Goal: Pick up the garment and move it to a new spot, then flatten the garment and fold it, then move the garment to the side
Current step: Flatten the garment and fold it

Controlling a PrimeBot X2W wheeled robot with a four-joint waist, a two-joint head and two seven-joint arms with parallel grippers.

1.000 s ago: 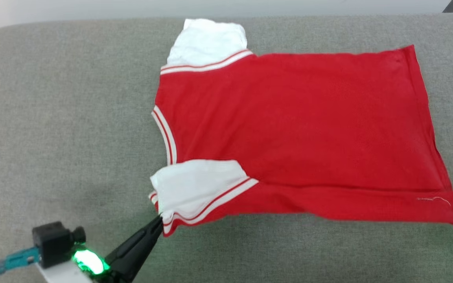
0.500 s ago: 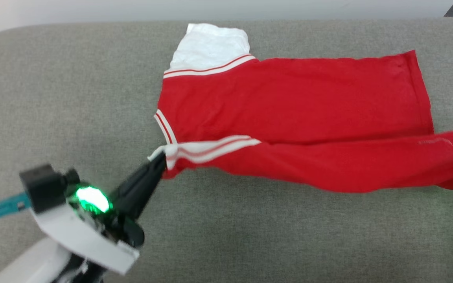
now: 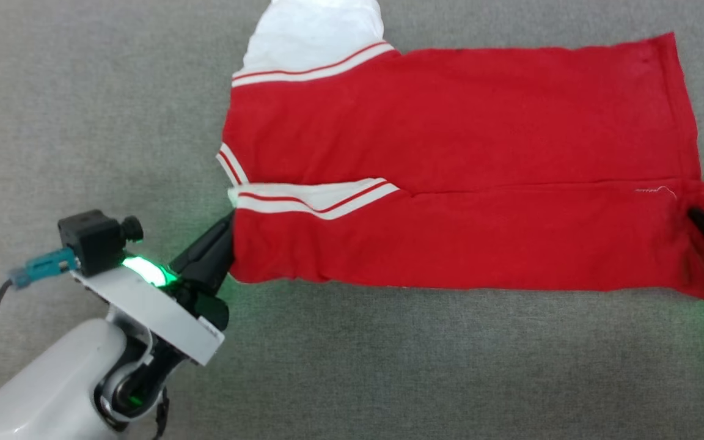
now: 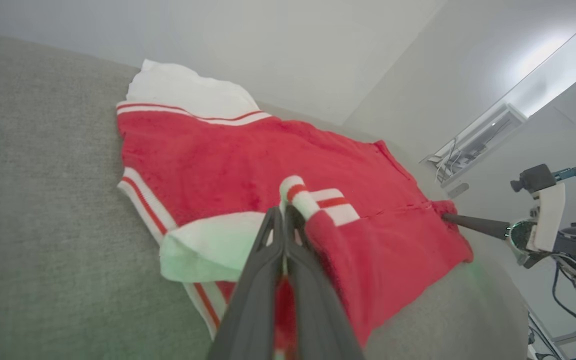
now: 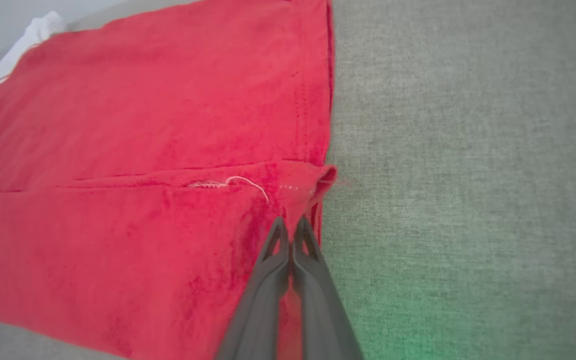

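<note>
Nearest me, the left gripper (image 3: 228,219) was clamped on the garment (image 3: 450,134) at its striped armhole corner. The right gripper (image 3: 694,215), cut off at the view's right edge, was pinched tight on the hem corner. A second before, that near edge had lain low toward the robot with its white sleeve showing. Now it was folded up over the red body, the near sleeve mostly tucked out of sight. The garment lay on the grey cushion (image 3: 388,366); its far white sleeve (image 3: 315,36) ran off the top.
</note>
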